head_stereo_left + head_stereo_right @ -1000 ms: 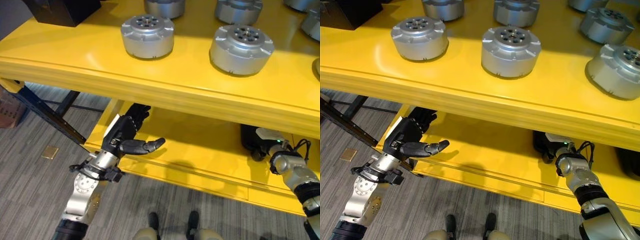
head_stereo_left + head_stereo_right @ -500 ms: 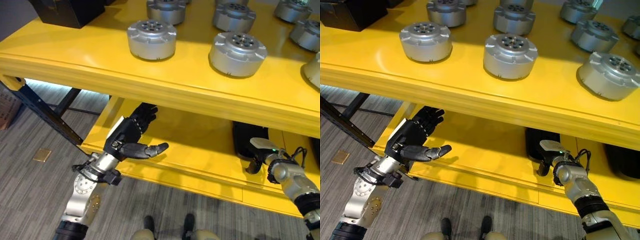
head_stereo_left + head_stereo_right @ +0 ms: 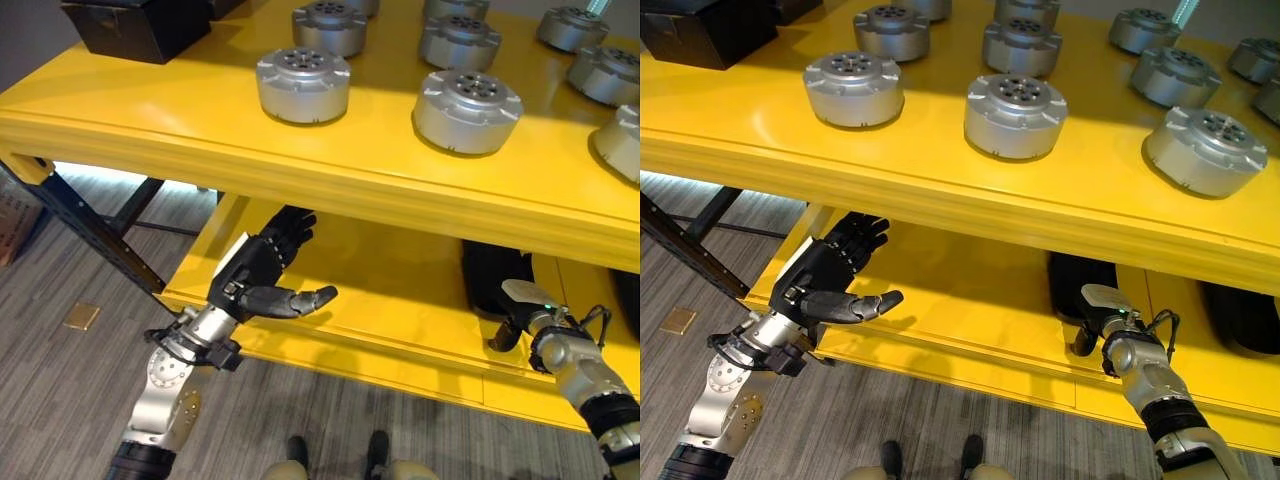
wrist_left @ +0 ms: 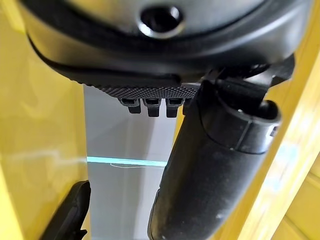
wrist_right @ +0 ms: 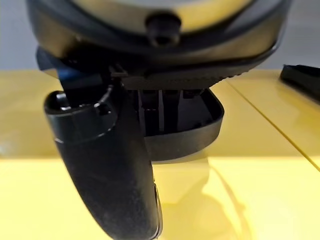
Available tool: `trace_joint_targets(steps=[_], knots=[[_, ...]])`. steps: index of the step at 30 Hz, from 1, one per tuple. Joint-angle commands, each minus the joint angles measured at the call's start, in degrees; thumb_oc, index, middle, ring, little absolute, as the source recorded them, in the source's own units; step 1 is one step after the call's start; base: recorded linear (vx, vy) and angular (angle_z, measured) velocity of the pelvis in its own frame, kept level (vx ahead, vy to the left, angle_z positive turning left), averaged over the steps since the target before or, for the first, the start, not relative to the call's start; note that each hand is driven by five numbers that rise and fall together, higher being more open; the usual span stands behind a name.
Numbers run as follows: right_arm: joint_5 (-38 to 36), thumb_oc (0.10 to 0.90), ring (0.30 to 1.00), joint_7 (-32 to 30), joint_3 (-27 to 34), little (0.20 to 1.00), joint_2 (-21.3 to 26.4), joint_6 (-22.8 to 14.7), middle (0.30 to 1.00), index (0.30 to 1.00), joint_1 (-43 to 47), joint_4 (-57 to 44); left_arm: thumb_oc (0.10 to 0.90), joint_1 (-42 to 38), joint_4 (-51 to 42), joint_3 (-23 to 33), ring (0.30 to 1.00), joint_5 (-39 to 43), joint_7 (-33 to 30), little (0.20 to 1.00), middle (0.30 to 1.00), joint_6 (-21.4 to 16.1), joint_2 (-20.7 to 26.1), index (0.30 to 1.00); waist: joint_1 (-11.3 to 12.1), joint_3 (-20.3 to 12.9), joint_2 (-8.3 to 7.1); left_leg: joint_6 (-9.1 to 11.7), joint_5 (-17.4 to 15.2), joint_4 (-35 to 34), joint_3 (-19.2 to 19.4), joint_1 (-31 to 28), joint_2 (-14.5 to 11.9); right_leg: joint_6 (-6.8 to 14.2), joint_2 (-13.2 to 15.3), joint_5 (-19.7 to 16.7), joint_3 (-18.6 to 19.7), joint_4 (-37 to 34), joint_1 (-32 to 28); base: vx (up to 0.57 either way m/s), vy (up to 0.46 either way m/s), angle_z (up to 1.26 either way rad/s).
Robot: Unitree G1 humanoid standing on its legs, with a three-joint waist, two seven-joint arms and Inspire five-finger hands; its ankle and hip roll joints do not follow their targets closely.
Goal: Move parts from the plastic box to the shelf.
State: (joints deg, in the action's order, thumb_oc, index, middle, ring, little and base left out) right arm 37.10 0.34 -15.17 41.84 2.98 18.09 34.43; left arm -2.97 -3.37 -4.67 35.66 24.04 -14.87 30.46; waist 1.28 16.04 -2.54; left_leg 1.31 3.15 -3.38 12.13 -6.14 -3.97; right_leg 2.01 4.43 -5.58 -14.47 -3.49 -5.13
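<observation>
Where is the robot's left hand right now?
In the left eye view the left hand is at lower left, open and holding nothing, at the front edge of the lower yellow shelf, beneath the top shelf carrying the silver round parts.

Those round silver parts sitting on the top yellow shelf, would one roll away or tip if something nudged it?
Probably not. The nearest silver part is squat, wider than tall, and rests on a flat face, so a nudge would likely slide it across the shelf. It looks like solid metal, so probably heavy for its size. Its smooth, shiny rim may be slippery to grasp.
</observation>
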Motion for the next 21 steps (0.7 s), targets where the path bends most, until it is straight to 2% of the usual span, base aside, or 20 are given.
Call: trace_joint_targets(steps=[1,2,4,9,11,21], knots=[[4.2,0.900,1.000,-9.0,-0.5,1.000,1.7,0.2,1.000,1.000,1.3,3.6,0.900,-1.2,-7.5,1.0,1.000,3.0,-0.4,1.000,1.000,-4.8,0.1,1.000,-0.4,-4.1,0.90,1.0,-4.8,4.9,0.9,1.8,-1.1,2.9,0.6,6.7,4.8,5.9,1.9,0.00,0.035,0.00],[5.3,0.900,1.000,-15.0,1.1,1.000,1.7,-1.1,1.000,1.000,0.6,1.3,0.900,-0.5,-7.2,1.0,1.000,3.6,-0.2,1.000,1.000,-5.1,0.2,1.000,-0.6,-4.2,1.31,0.9,-5.0,5.0,0.9,1.7,-1.1,3.0,0.7,6.7,4.9,5.8,1.9,0.00,0.037,0.01],[6.0,0.900,1.000,-17.0,1.8,1.000,1.6,-1.6,1.000,1.000,0.1,0.3,0.900,-0.3,-7.2,0.9,1.000,3.5,-0.2,1.000,1.000,-5.5,0.1,1.000,-0.7,-4.2,1.46,0.9,-5.1,5.0,0.9,1.8,-1.1,3.0,0.6,6.8,5.0,5.9,1.9,0.00,0.000,0.00],[9.2,0.900,1.000,-25.3,4.3,1.000,1.6,-5.4,1.000,1.000,-1.6,-3.4,0.900,1.0,-7.1,0.5,1.000,4.6,-0.2,1.000,1.000,-6.8,0.2,1.000,-1.0,-4.4,2.38,0.9,-5.3,5.1,0.8,1.8,-0.9,3.1,0.8,7.0,5.1,6.0,2.1,0.00,0.014,-0.01],[9.5,0.900,1.000,-27.2,4.8,1.000,1.7,-6.0,1.000,1.000,-2.0,-4.6,0.900,1.2,-7.0,0.6,1.000,5.1,0.0,1.000,1.000,-7.0,0.4,1.000,-1.2,-4.4,2.66,1.0,-5.4,5.2,0.9,1.9,-0.8,3.1,0.9,7.1,5.2,6.0,2.2,0.00,0.034,-0.01],[10.0,0.900,1.000,-28.9,4.8,1.000,1.4,-11.2,1.000,1.000,-4.9,-8.7,0.900,2.4,-7.1,0.6,1.000,5.9,0.4,1.000,1.000,-7.9,0.2,1.000,-1.8,-4.5,3.21,1.0,-5.6,5.2,0.9,1.6,-0.7,3.1,1.3,7.3,5.3,6.3,2.3,0.00,0.013,0.00]])
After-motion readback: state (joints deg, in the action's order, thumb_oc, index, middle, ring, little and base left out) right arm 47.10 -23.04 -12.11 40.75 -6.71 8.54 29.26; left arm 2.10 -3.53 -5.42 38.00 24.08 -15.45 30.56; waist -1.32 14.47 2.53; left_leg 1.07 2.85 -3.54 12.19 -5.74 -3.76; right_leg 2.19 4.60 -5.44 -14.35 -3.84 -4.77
